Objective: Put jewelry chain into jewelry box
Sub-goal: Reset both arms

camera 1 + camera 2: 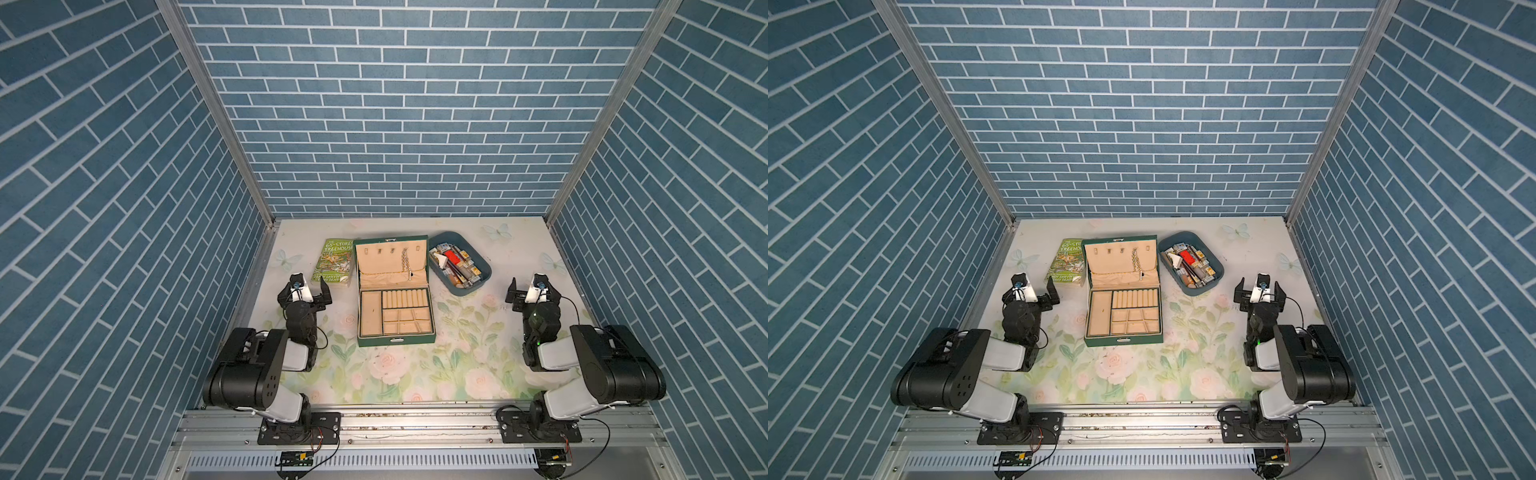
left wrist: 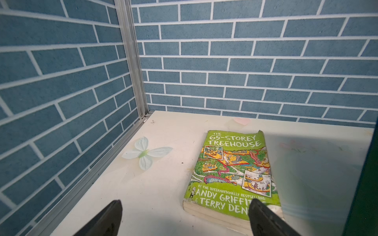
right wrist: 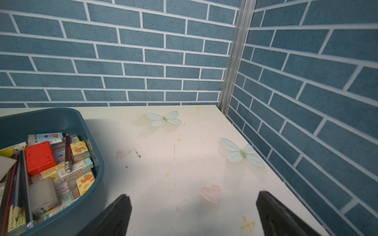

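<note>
The dark green jewelry box [image 1: 395, 340] [image 1: 1123, 340] lies open mid-table, its beige lid laid back. The jewelry chain [image 1: 405, 264] [image 1: 1135, 262] hangs from a hook on the lid lining, with a small dark piece at its lower end. My left gripper [image 1: 305, 287] [image 1: 1035, 291] [image 2: 186, 204] hovers open to the left of the box, empty, over bare table in front of a book. My right gripper [image 1: 534, 289] [image 1: 1260, 291] [image 3: 195, 198] is open to the right of the box, over bare table, holding nothing. The left wrist view catches only a dark green edge of the box [image 2: 366, 183].
A green paperback [image 1: 334, 264] [image 2: 231, 169] lies left of the lid. A blue-grey tray [image 1: 482, 286] [image 3: 61, 118] of small items sits to the right of the lid. Paper butterflies [image 3: 163, 118] lie near the back corners. Brick-patterned walls close in three sides.
</note>
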Available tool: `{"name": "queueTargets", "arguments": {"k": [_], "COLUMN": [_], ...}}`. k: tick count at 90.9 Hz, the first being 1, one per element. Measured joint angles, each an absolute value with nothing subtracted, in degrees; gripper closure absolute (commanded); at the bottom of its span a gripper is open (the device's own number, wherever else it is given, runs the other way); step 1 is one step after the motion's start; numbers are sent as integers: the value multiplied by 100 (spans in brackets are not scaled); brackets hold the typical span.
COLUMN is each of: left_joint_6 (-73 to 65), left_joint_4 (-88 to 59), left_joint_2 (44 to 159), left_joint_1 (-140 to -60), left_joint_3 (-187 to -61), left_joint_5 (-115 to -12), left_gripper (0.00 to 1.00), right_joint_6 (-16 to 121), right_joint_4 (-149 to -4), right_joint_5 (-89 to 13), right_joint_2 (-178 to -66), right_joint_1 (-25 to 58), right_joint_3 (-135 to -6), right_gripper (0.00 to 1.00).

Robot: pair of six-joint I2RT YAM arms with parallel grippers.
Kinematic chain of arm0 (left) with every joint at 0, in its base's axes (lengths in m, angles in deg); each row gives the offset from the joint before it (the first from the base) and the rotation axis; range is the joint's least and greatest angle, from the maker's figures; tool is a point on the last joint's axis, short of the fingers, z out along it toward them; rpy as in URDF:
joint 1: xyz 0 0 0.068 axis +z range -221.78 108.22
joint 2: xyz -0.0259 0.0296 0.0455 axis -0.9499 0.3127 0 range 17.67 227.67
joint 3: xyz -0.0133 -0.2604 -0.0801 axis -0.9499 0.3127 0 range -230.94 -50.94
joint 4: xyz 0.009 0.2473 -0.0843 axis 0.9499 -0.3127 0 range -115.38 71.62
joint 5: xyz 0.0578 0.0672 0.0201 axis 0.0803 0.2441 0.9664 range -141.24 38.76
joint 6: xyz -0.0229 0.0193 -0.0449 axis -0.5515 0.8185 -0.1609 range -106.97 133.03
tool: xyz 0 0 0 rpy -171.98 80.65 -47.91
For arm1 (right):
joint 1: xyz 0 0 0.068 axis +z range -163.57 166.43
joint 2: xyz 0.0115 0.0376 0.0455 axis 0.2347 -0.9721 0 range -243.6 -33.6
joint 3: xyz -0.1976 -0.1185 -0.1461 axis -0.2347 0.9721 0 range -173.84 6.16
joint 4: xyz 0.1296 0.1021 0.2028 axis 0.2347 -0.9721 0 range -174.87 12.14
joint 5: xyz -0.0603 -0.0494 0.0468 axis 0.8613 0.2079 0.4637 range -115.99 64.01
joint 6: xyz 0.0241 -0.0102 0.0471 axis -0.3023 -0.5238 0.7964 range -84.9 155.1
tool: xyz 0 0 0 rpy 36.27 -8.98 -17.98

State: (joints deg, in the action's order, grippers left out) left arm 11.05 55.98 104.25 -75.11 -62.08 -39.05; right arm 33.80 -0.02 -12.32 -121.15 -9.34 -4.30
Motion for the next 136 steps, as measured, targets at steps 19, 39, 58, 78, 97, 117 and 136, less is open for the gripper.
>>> {"name": "queueTargets", "arguments": {"k": [19,39,58,78,97,117,136], "left_joint_6": [1105,1105,1105,1149,1037,1028,1136], "left_joint_4": [5598,5598,5598,5561,5695,5633,5528], "left_joint_2": [10425,10425,10425,10425,10425,10404,10406], "left_joint_1": [-7511,-7511,-7511,-7494,-7321,-7319,-7323], "left_joint_3": [-6208,-6208,-6208,-6208,-6083,-6171,-6251], "left_joint_5": [-3905,-3907,-3907,-4209,-4264,-4334,-4642], "left_gripper": [1,0,0,0,0,0,1], "right_joint_6": [3382,3380,3380,3380,3380,3380,3380], "right_joint_4": [-2,-2,-2,-2,-4,-9,-9], "right_joint_5": [-1232,-1232,-1232,-1232,-1232,-1232,-1234], "right_joint_2": [-12115,-12115,-12115,-12115,-12115,-12115,-12115], "right_joint_1": [-934,-934,-934,-934,-934,-936,-936], "right_joint_3": [-430,-430,-430,-430,-430,-430,-430], "right_gripper": [0,0,0,0,0,0,0]}}
